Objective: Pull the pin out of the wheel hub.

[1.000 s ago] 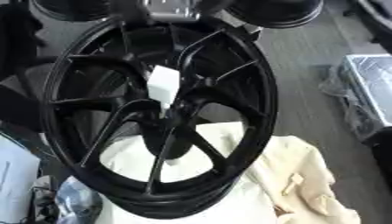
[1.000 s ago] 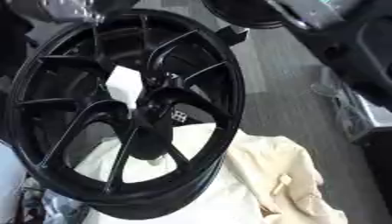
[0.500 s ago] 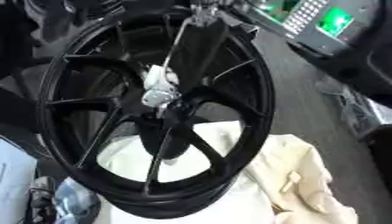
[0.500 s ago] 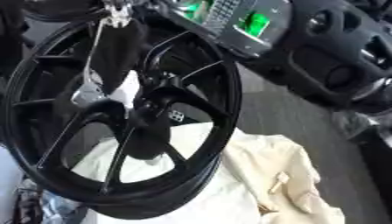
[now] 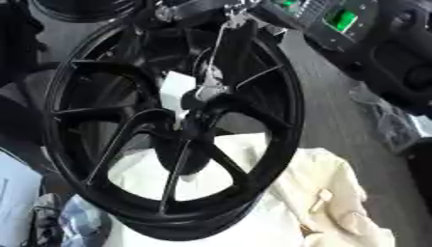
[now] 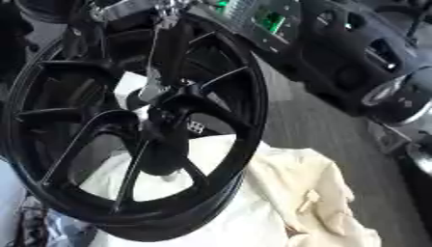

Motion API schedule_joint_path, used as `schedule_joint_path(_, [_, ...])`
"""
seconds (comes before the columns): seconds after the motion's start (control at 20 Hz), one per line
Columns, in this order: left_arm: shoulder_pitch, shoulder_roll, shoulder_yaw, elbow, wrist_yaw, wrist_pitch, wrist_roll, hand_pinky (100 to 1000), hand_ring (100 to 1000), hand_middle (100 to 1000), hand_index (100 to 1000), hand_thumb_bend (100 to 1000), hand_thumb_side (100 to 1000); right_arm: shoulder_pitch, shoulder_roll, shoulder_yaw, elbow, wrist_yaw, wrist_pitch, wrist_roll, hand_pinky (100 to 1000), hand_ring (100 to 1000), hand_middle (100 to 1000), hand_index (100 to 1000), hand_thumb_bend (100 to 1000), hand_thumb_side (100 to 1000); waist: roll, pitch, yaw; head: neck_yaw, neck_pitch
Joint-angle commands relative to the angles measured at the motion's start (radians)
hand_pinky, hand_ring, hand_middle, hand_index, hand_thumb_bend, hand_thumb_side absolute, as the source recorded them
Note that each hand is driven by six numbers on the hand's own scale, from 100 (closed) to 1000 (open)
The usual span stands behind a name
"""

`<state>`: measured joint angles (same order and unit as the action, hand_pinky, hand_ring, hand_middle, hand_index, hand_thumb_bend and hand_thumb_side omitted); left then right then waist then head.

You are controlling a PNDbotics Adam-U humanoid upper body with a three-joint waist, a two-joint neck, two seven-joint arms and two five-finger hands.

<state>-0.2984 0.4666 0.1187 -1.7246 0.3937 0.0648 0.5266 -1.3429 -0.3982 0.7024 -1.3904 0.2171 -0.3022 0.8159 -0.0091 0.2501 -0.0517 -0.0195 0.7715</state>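
A black spoked wheel (image 5: 280, 113) lies tilted on a cream cloth (image 5: 337, 193). Its dark hub (image 5: 198, 113) sits at the centre, next to a white label (image 5: 175, 87). My right hand (image 5: 234, 43) comes down from the top edge, long and dark, and its tip meets the hub. A small silvery piece (image 5: 208, 88) shows exactly there; I cannot make out whether it is the pin or part of the hand. The same contact shows in the right eye view at the hub (image 6: 165, 103). My left hand is out of sight.
My right arm's black bulk with green lights (image 6: 270, 19) fills the upper right. Another dark round part (image 6: 397, 99) stands at the right edge. Paper and tangled clutter (image 5: 25, 202) lie at the lower left. Grey surface (image 5: 337, 111) runs to the right of the wheel.
One second ago no hand was over the wheel. My right hand has come down from above to the hub and stays there. The camera has stayed almost still.
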Motion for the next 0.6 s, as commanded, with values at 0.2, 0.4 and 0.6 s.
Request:
schedule_joint_path(0.2, [-0.010,0.029,0.003,-0.005,0.002,0.001,-0.002,738,782,753,721,260,823,-0.024,0.003,-0.090,0.047,-0.051,0.018,0.090,904,849,823,910,485,256,0.006,-0.010,0.005,0.000,-0.001])
schedule_joint_path(0.4, [-0.011,0.028,0.005,-0.005,0.003,0.001,-0.002,738,783,753,722,261,823,-0.023,-0.001,-0.089,0.060,-0.053,0.017,0.091,904,851,825,912,511,227,0.006,-0.008,0.006,0.000,-0.001])
schedule_joint_path(0.6, [-0.015,0.026,0.005,-0.004,0.004,0.001,-0.002,738,782,752,722,260,824,-0.013,-0.010,-0.072,0.070,-0.044,0.002,0.091,906,852,826,913,532,193,0.006,-0.003,0.009,-0.002,-0.001])
